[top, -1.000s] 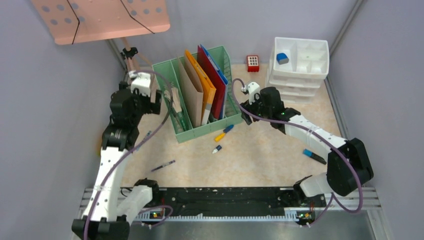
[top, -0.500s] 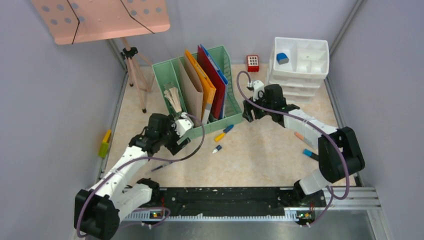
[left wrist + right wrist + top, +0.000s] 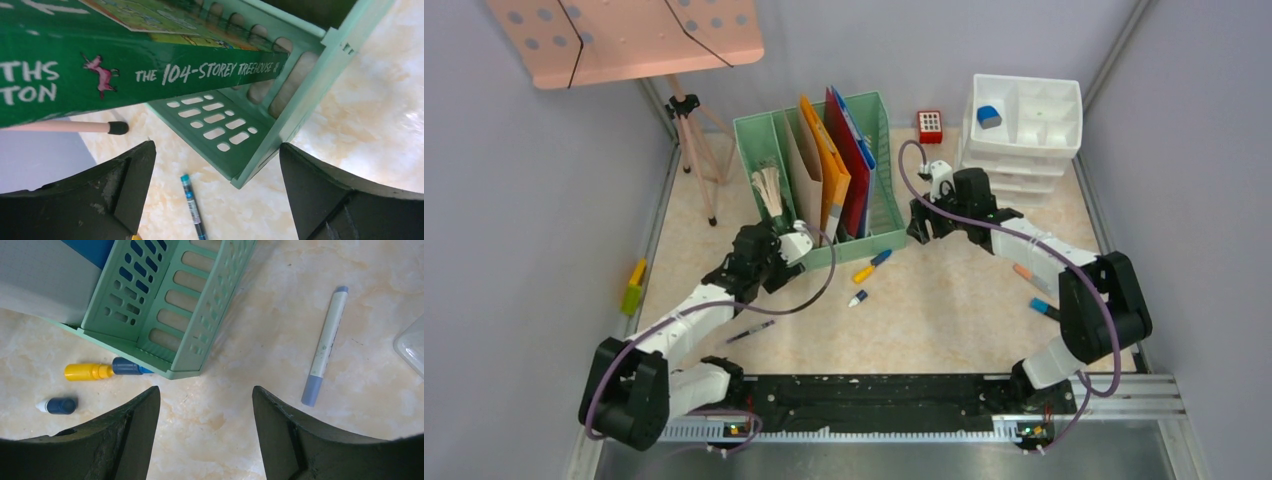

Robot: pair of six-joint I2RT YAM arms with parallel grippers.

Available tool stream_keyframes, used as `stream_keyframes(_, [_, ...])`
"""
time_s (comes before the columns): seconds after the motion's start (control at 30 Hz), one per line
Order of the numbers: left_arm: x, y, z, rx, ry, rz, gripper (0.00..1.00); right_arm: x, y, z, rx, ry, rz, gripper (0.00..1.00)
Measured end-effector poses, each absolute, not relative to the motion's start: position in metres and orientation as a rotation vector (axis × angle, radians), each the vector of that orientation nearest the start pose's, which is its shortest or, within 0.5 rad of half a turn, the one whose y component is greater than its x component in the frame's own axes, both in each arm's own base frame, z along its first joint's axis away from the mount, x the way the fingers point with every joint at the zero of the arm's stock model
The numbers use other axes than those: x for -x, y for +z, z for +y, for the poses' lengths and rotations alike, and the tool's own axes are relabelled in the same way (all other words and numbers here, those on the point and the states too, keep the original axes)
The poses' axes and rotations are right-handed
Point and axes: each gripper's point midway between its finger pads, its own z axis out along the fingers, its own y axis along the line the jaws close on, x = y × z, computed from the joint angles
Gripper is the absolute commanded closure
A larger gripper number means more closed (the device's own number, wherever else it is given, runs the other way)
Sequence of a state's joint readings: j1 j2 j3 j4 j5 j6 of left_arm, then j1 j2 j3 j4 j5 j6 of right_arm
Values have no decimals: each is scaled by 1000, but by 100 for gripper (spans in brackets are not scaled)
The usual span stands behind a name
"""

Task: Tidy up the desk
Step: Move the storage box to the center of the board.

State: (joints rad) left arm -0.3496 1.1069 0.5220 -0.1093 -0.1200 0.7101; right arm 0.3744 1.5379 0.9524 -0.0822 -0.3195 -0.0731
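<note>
On the beige marble desk (image 3: 944,310) stands a green file rack (image 3: 846,250) with folders. A green book (image 3: 100,75) sits in its left slot. My left gripper (image 3: 786,262) hangs low at the rack's front-left corner. Its jaws (image 3: 216,148) are open wide and hold nothing; a teal pen (image 3: 192,207) lies on the desk between them. My right gripper (image 3: 916,228) hovers by the rack's front-right corner, open (image 3: 205,390) over bare desk. A yellow-and-blue marker (image 3: 100,371) and a small blue cap piece (image 3: 57,405) lie to its left. A pale marker (image 3: 325,345) lies to its right.
A purple pen (image 3: 751,332) lies near the front. A blue-black marker (image 3: 1044,308) sits by the right arm. A white drawer unit (image 3: 1022,150) and a red block (image 3: 930,126) stand at the back right. The pink music stand (image 3: 624,40) is back left; a yellow-green item (image 3: 634,288) lies at the left wall.
My left arm dropped from above the rack's left slot to low at its front-left corner. The rack sits a little further back. My right gripper shifted slightly.
</note>
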Motion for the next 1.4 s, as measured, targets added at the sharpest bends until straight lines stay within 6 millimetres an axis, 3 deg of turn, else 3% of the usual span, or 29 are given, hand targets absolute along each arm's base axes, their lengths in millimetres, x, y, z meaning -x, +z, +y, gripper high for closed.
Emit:
stream_keyframes(0.43, [-371,105,-40,-988,553,2040,1,-375,113,182,613,497,2146,34])
stream_keyframes(0.63, [-385,115,-33,-897,610,2039,1,-369,112,183,642,515,2153,34])
stream_keyframes(0.83, [-382,120,-29,-793,599,2062,1,-360,113,175,669,477,2179,33])
stream_keyframes(1.13, [-354,167,-23,-590,488,2044,1,-349,132,156,687,368,2182,29])
stream_keyframes(1.4, [-316,201,-21,-485,350,2016,1,-342,157,121,638,181,2169,22])
